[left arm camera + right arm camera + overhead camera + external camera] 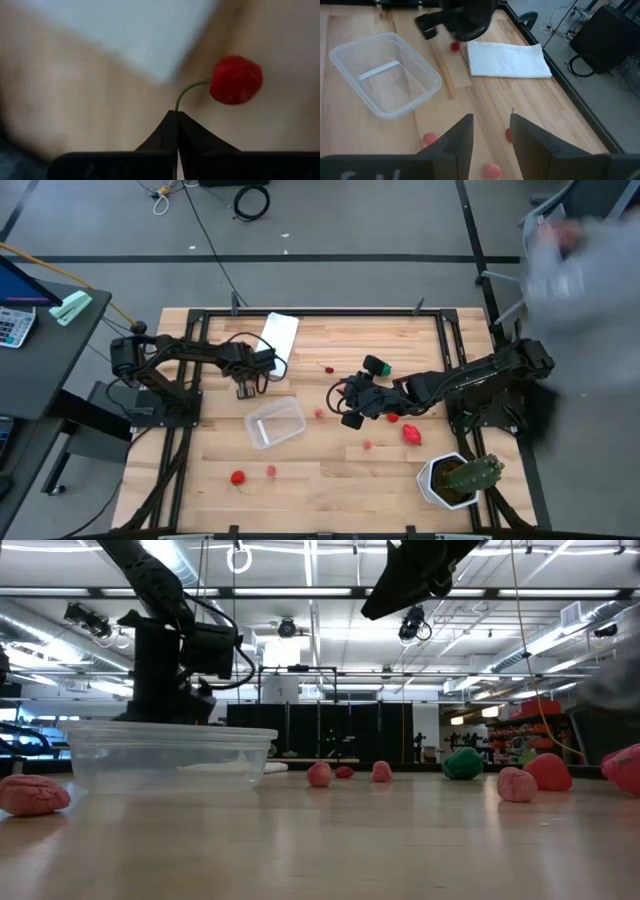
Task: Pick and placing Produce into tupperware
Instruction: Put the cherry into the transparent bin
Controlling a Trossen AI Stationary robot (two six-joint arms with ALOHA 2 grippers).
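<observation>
My left gripper [245, 388] stands between the white panel [280, 335] and the clear tupperware [275, 421], shut on a red cherry [236, 80] with a green stem. The right wrist view shows the cherry [455, 46] just by that gripper. My right gripper [350, 405] is open and empty, raised above the table's middle, with small pink pieces [430, 137] on the wood below it. Other red and pink produce [410, 433] and the round green piece [377, 366] lie loose on the table. The tupperware [385, 75] rests empty on its base. My left gripper pinches the free end of the cherry's green stem [181, 100] between its two shut fingertips [170, 131]. The stem curves away from the tips and the red fruit sits beyond them. Whether the fruit is clear of the table I cannot tell.
A green cactus in a white pot [455, 480] stands at the near right corner. Two red pieces [238, 477] lie near the front edge. A blurred person [580, 270] moves beyond the table's far right corner. A desk with a calculator [15, 325] is to the left.
</observation>
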